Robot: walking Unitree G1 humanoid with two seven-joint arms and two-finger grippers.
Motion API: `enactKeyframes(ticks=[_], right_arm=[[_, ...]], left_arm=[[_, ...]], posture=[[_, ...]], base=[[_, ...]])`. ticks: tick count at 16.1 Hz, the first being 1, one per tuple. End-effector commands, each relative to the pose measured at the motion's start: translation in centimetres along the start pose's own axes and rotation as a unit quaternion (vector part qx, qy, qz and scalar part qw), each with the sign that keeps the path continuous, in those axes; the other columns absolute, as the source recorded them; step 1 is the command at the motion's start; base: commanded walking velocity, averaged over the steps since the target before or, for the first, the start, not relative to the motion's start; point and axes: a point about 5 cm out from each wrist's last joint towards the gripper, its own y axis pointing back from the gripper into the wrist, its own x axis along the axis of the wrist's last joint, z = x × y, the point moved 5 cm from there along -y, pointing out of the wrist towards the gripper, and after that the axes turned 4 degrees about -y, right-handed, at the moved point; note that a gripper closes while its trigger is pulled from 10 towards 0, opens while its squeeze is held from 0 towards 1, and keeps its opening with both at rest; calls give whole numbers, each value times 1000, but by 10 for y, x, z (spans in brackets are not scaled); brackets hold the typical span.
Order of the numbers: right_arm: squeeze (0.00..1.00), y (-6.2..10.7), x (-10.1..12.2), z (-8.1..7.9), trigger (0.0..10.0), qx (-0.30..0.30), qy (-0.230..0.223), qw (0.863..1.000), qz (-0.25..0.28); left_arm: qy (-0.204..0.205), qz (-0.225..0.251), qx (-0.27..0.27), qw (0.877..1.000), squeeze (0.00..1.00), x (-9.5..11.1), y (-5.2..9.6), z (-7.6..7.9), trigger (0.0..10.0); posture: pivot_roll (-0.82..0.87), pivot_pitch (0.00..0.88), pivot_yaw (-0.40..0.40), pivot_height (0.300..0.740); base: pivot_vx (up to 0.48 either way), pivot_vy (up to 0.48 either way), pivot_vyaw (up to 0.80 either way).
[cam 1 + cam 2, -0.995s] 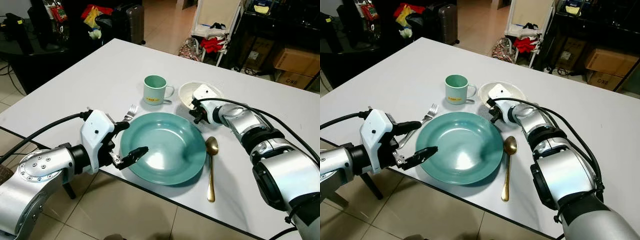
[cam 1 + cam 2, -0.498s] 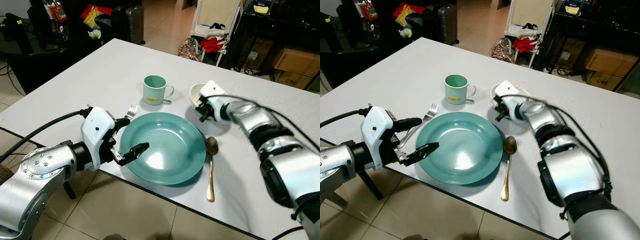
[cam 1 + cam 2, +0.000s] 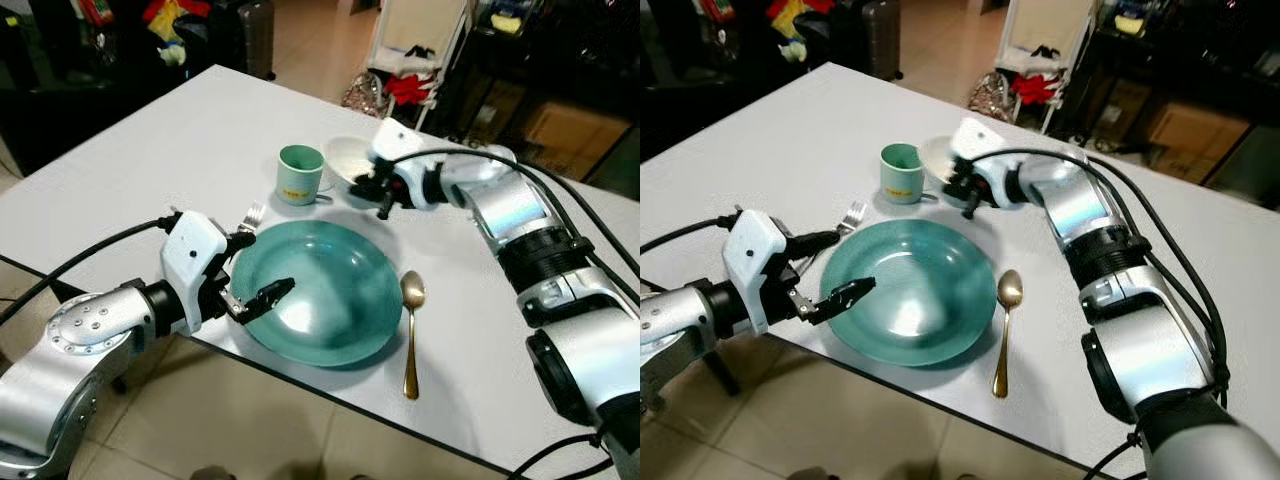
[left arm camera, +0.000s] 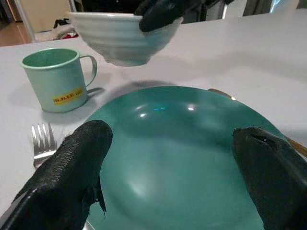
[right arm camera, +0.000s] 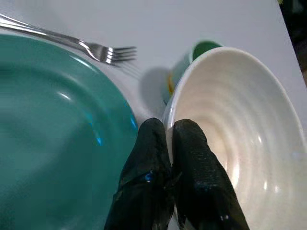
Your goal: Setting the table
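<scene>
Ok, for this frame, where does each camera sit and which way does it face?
Left eye: head, looking down at the table; both arms, left hand open at the green plate.
Right eye: same head, same scene; right hand carries the white bowl.
Left wrist: along its fingers across the plate toward the mug.
Right wrist: along its fingers pinching the bowl rim.
Shared: both wrist views show plate, bowl, mug and fork.

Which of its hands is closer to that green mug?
The right. The right gripper holds the white bowl right beside the mug; the left gripper straddles the plate's near rim, farther off.
</scene>
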Motion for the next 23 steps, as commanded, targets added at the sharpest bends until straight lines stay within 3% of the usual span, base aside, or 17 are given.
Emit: enactKeyframes(ticks=[1, 5, 6, 9, 14, 20, 23], right_arm=[[0, 8, 4, 2, 0, -3, 8, 1000, -4], [0, 11, 32, -39, 0, 53, 25, 998, 10], [0, 7, 33, -53, 0, 65, 21, 998, 15], [0, 5, 23, -74, 0, 87, 25, 996, 2], [0, -3, 6, -99, 0, 122, 51, 991, -31], [0, -6, 5, -127, 0, 151, 52, 987, -31], [0, 2, 11, -136, 0, 157, 62, 985, -27]], left_arm=[[-10, 8, 0, 1000, 0, 4, -3, 0, 10000], [-25, 16, 0, 1000, 0, 11, -9, -7, 10000], [-25, 19, 0, 1000, 0, 12, -11, -7, 10000], [-21, 24, 1, 999, 0, 11, -14, -3, 10000], [-41, -17, -6, 999, 0, -3, -1, -6, 10000], [-53, -51, -7, 997, 0, -13, 14, -11, 10000], [-60, -60, 1, 996, 0, -13, 20, -18, 10000]], posture=[[-53, 0, -206, 740], [-90, 0, -225, 740], [-83, 0, -214, 740], [-65, 0, -212, 740], [-58, 0, -215, 740], [-52, 0, -221, 740], [-52, 0, -219, 740]], base=[[0, 0, 0], [0, 0, 0], [0, 0, 0], [0, 0, 0], [0, 0, 0], [0, 0, 0], [0, 0, 0]])
